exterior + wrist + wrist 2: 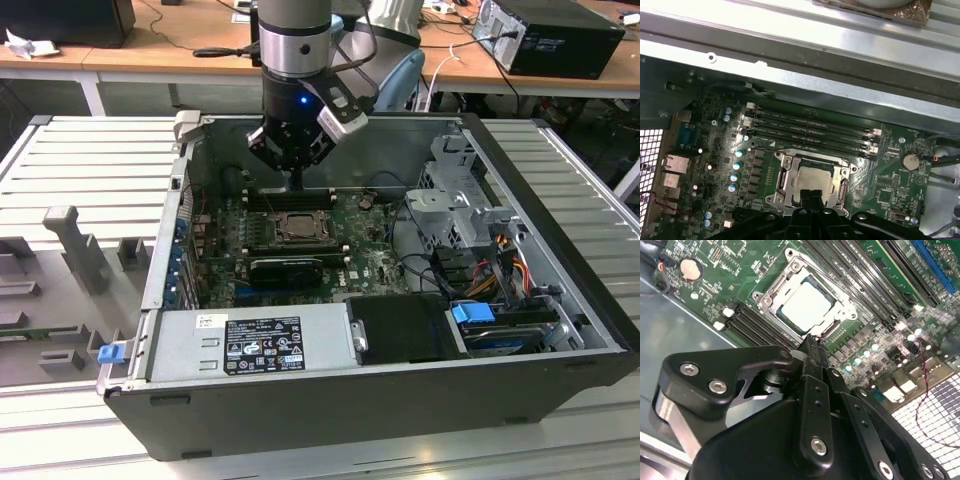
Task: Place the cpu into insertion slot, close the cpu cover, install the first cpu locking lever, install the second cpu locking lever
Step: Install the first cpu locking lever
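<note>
Your black claw (812, 344) is pressed together with nothing pinched in it. Its tip sits at one edge of the square black-rimmed insertion slot (809, 163), just beside a bank of long narrow black memory slots (754, 324). Whether it touches the metal there, you can't tell from either wrist view.

The small flat square cpu with the silver-grey top (807, 307) lies in that slot on the green circuit board (740, 270). The thin dark-silver cpu cover frame (774, 291) appears to lie down around it, with the chip showing through its window. Whether either locking lever is latched is too fine to tell, so don't count on them holding.

Watch the tip. Closed like this it is a narrow point. If it slides off the frame's rim under load, it would likely scrape the board or jab the memory slots beside it. Pushing down while the chip sits even slightly askew could bend the slot's contacts, so any press here wants to be gentle and square.
</note>
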Controlling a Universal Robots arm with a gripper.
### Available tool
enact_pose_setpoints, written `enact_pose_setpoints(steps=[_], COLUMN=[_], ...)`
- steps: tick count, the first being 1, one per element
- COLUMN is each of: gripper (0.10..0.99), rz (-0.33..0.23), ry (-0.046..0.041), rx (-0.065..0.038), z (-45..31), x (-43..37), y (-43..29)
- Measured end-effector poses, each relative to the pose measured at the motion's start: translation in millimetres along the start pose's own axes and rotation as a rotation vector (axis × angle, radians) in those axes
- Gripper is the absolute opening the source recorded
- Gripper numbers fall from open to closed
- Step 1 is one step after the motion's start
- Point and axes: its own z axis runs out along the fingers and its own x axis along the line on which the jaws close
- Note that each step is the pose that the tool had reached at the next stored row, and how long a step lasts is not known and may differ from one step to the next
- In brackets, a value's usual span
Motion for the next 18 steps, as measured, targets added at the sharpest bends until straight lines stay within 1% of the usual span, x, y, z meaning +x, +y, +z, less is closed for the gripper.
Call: enact_pose_setpoints(steps=[2,4,6,8,9,10,11,13,14,16,18], gripper=[0.106,0.106,0.106,0.106,0.106,0.106,0.106,0.106,0.106,0.106,0.106], rz=[-0.011,-0.003,0.047,0.083,0.117,0.127,0.128,0.128,0.128,0.128,0.128], ry=[0.0001,0.0001,-0.0010,-0.0017,-0.0023,-0.0027,-0.0029,-0.0030,-0.0030,-0.0034,-0.0032], rx=[-0.001,-0.001,0.001,0.003,0.004,0.004,0.004,0.002,0.002,0.001,0.001], z=[0.1,0.3,1.5,2.4,2.9,3.0,3.0,3.0,3.1,7.0,10.9], x=[2.6,3.7,3.8,3.8,3.9,5.4,8.2,18.4,21.1,37.3,44.4], y=[0.5,0.8,0.7,0.7,0.7,1.0,1.7,3.8,4.4,7.8,9.2])
